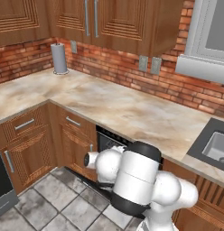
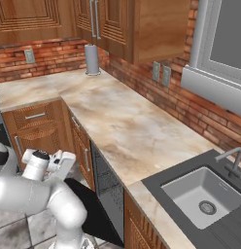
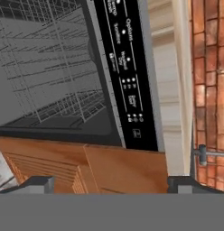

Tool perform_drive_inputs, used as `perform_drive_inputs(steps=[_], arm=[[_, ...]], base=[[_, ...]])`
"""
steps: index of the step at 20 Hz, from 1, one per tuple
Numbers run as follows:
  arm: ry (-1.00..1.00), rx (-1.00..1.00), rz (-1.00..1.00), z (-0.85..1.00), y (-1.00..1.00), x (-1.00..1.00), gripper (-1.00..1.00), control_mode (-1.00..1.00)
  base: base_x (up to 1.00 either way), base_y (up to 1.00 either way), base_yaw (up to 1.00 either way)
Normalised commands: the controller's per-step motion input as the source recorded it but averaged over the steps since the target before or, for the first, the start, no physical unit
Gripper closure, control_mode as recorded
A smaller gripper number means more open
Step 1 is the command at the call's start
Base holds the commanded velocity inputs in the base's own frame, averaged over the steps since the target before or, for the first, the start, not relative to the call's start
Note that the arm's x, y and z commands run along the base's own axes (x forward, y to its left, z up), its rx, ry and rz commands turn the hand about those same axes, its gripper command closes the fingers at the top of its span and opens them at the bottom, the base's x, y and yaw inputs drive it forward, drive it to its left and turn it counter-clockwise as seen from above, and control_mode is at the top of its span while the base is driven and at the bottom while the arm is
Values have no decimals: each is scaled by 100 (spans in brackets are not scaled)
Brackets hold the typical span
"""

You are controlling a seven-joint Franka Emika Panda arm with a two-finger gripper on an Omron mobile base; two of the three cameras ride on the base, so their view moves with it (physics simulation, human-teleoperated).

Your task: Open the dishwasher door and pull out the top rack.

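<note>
Your gripper (image 3: pixel 109 182) nearest, fingertips (image 3: pixel 39 184) spread wide, holding nothing, tips partly cut off at bottom. Dishwasher door (image 2: pixel 91 211) lowered open, half hidden behind arm. Top rack (image 3: pixel 46 67) inside cavity, wires faint. Control strip (image 3: pixel 125 67) labels hard to read.

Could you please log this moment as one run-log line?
dishwasher door: open, slanting down | top rack: inside tub, not pulled | gripper: open, empty, facing tub | next: likely reach for rack

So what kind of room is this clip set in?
A rendered home kitchen, by the look of it: marble-look counter under wooden wall cabinets, a sink with a tap, and an opened dishwasher whose wire rack shows.
</note>
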Motion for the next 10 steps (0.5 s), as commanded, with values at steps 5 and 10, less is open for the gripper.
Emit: perform_drive_inputs(steps=[5, 10], arm=[[0, 0, 0, -23, -25, 32, -100, -100], [0, 0, 0, -33, -17, 31, -100, -100]], base=[[0, 0, 0], [0, 0, 0]])
